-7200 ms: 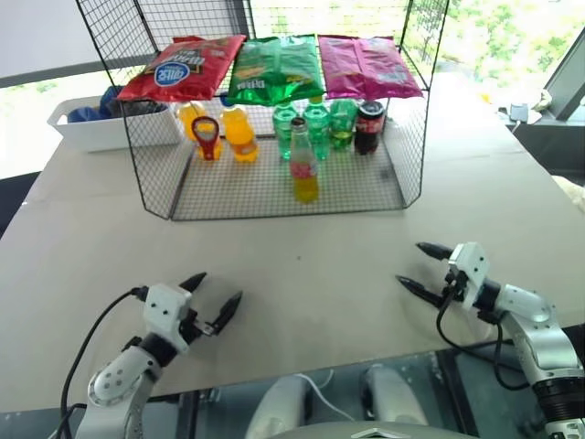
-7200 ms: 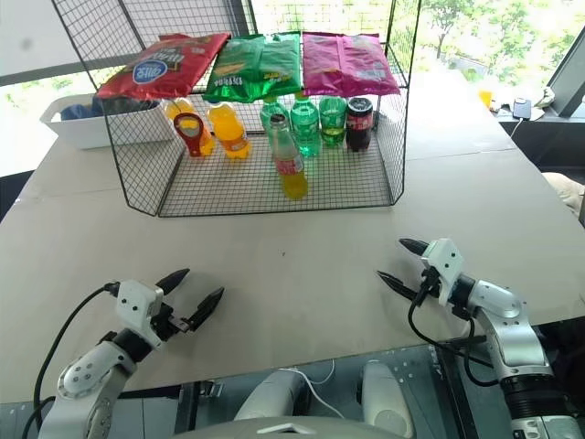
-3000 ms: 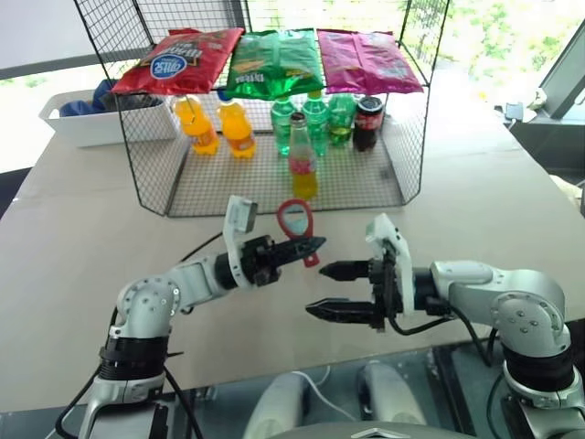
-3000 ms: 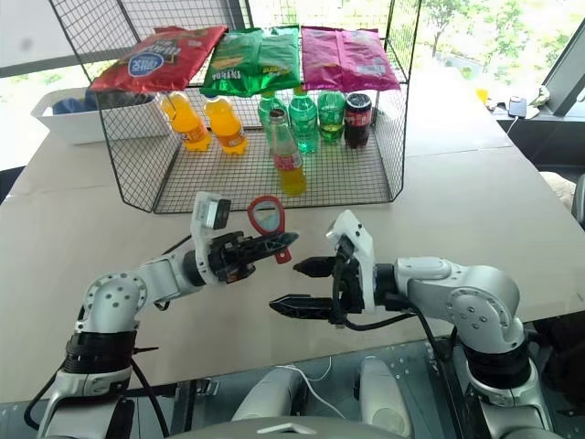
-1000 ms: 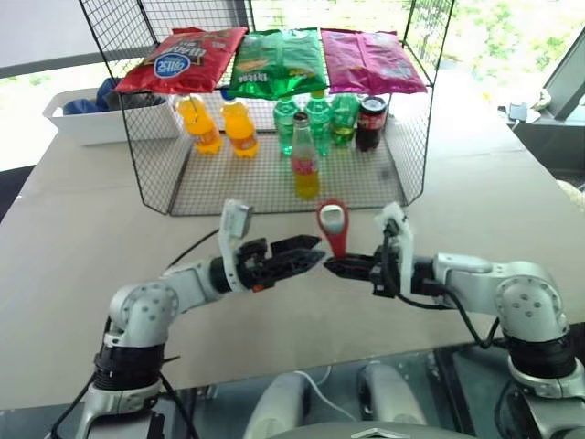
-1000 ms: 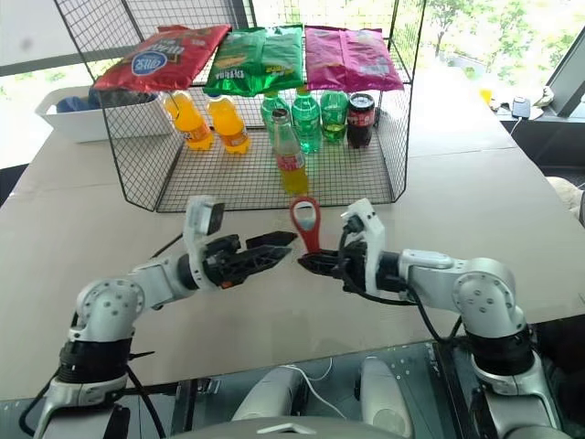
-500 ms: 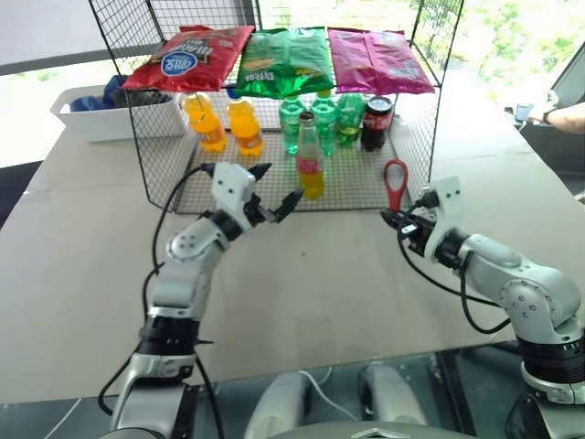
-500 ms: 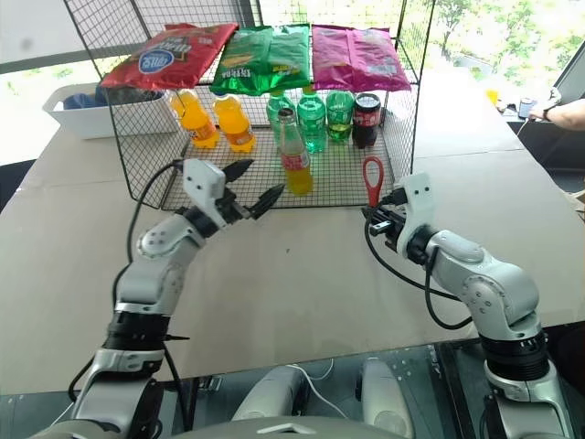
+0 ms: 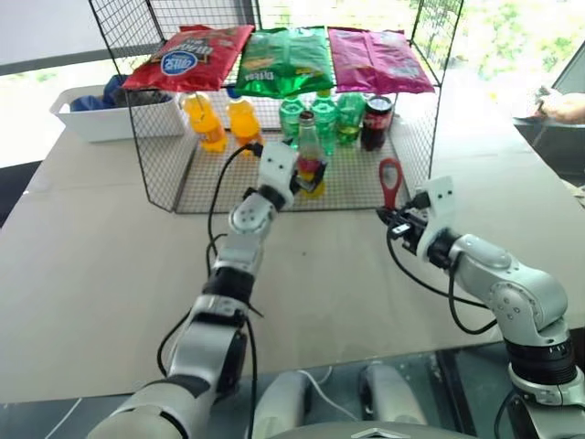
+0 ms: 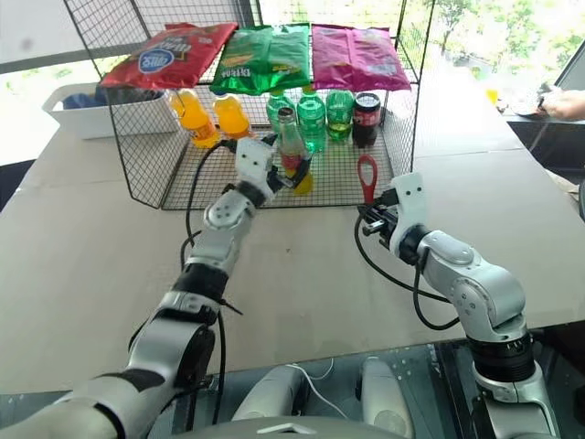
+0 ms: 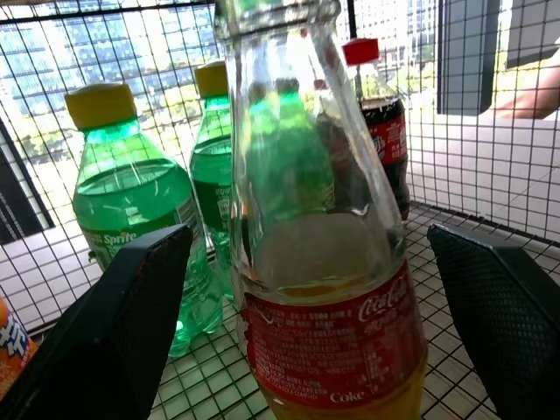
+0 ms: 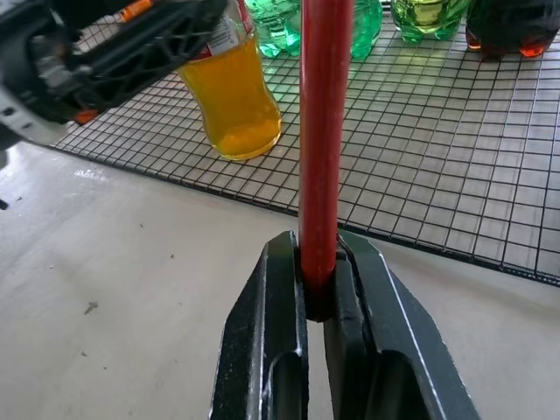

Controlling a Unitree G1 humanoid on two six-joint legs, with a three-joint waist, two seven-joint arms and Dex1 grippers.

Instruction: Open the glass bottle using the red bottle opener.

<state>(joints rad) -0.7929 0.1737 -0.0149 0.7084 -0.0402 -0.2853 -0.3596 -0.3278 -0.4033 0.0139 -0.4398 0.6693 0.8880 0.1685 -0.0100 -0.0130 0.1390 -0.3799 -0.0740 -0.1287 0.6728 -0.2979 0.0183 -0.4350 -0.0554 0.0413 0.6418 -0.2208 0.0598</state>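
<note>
The bottle (image 9: 308,163) stands upright at the near edge of the wire rack (image 9: 174,197) on the desk (image 9: 82,265), in front of the green bottles (image 9: 291,119), with its long axis vertical and the cap (image 9: 307,116) on top. The left claw (image 11: 306,350) is spread wide, and in the left wrist view its two fingers (image 11: 114,324) stand one on each side of the bottle's lower body at the label, not touching the glass as far as I can see. So the left arm is the nearer one, and I judge its coming move is to close around the bottle and hold it steady. The right claw (image 12: 322,289) is pressed together and pinches the handle of the opener (image 9: 389,181), which points up, with the ring head at the top. It hangs to the right of the bottle and a little nearer to the robot, well apart from it, with the ring lower than the cap. I think the opener must go left and up to reach the cap. The cap is cut off in the left wrist view, and the opener's head is cut off in the right wrist view. In the head views the left claw's body hides part of the bottle's lower half, so contact there is hard to judge.
</note>
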